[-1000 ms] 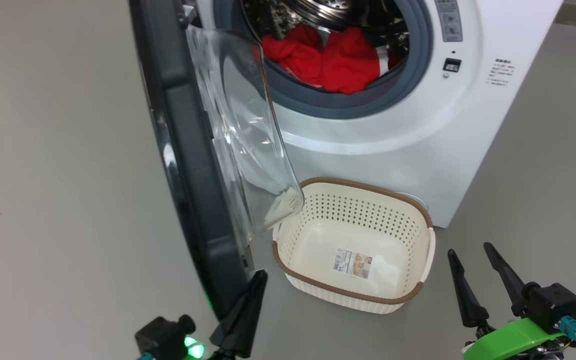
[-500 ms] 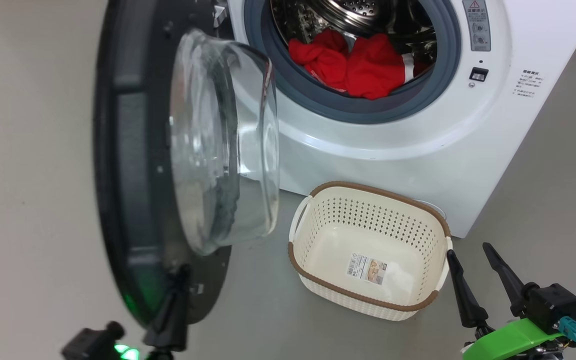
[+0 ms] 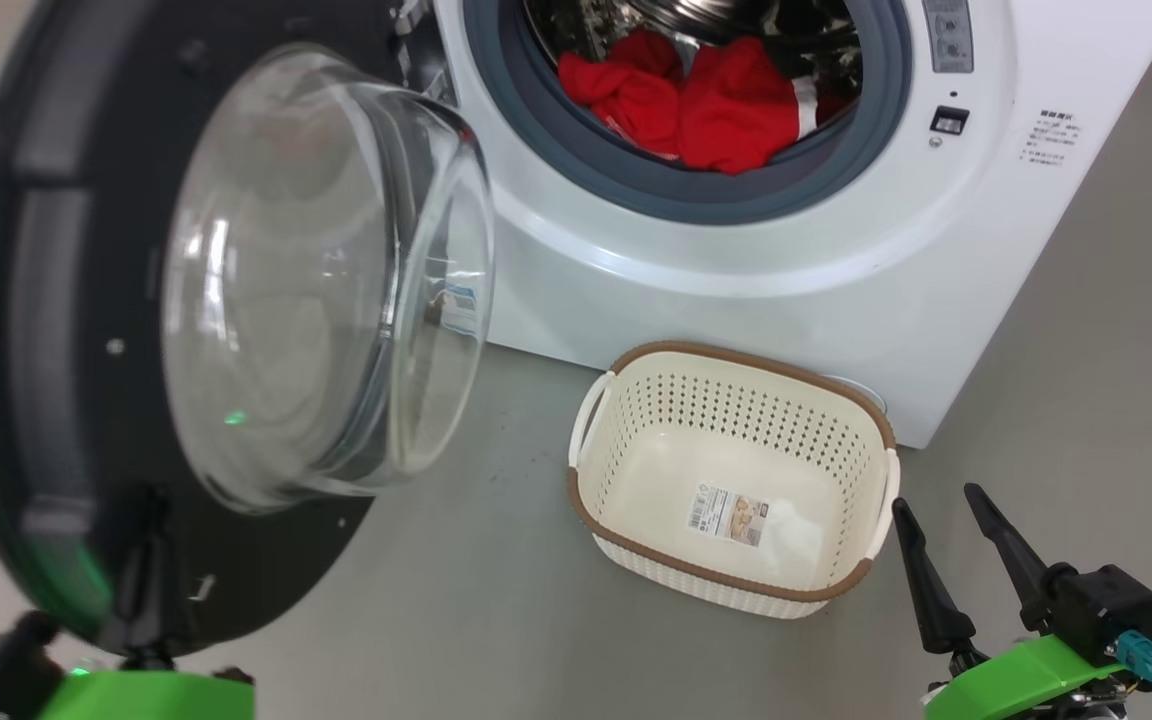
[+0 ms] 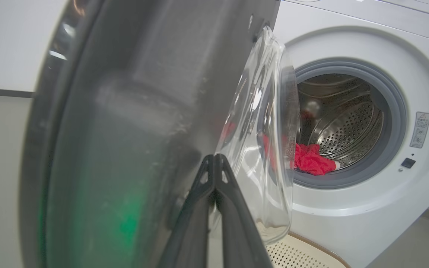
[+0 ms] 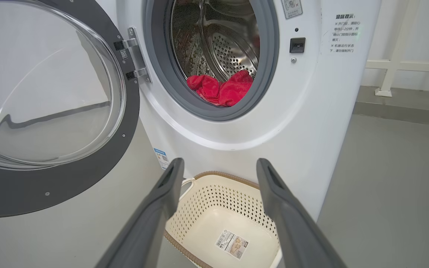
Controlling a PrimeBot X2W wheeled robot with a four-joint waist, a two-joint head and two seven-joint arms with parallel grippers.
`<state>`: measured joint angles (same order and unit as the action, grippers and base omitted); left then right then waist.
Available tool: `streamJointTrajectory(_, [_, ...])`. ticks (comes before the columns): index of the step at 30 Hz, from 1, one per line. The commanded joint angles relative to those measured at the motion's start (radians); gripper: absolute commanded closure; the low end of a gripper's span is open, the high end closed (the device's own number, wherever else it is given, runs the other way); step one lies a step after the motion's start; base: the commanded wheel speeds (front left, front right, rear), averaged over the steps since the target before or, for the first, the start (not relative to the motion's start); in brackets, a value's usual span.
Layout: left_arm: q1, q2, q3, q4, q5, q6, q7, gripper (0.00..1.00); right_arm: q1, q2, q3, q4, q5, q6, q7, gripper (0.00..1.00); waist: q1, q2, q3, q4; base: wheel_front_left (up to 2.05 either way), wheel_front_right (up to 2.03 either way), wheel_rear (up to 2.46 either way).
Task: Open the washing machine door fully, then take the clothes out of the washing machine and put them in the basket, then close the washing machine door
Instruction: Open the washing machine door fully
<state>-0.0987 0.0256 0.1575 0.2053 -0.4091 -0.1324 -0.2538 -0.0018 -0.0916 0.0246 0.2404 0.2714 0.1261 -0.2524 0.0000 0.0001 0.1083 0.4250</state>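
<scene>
The washing machine door (image 3: 26, 300) stands swung wide to the left, its glass bowl (image 3: 326, 280) facing me. My left gripper (image 3: 146, 530) is shut, and its fingers (image 4: 214, 175) lie against the door's dark inner face below the bowl. Red clothes (image 3: 706, 100) are heaped at the front of the drum of the washing machine (image 3: 736, 300), and they show too in the right wrist view (image 5: 220, 87). The cream basket (image 3: 726, 415) sits on the floor before the machine, with a label sticker on its bottom and nothing else in it. My right gripper (image 3: 936, 500) hangs open just right of the basket (image 5: 229, 219).
Grey floor (image 3: 486, 600) lies between door and basket. The door's hinge (image 5: 136, 56) sits on the left of the drum opening, the latch socket (image 3: 948, 120) on its right. A white railing (image 5: 393, 63) stands beyond the machine, with open floor (image 5: 385, 178) before it.
The door has swung much further open to the left, from edge-on to showing its inner face, with my shut left gripper following it. The head view shifted slightly. The right gripper has not moved.
</scene>
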Motion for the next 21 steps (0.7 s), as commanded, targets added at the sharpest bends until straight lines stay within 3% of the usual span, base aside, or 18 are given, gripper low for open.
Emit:
streamJointTrajectory(1, [-0.052, 0.026, 0.076, -0.012, 0.022, 0.003, -0.008, 1.0, -0.038, -0.014, 0.025, -0.028, -0.007, 0.005, -0.009, 0.0, 0.0, -0.0001, 0.013, -0.009, 0.0, 0.0, 0.0])
streamJointTrajectory(15, [-0.184, 0.08, 0.276, 0.099, 0.078, 0.002, -0.008, 1.0, -0.066, -0.028, 0.024, -0.031, -0.015, 0.005, -0.009, 0.0, 0.0, -0.0001, 0.065, -0.031, 0.0, 0.0, 0.0])
streamJointTrajectory(21, [-0.236, 0.109, 0.318, 0.16, 0.098, 0.002, -0.008, 1.0, -0.075, -0.035, 0.024, -0.031, -0.017, 0.005, -0.009, 0.0, 0.0, -0.0001, 0.079, -0.034, 0.0, 0.0, 0.0])
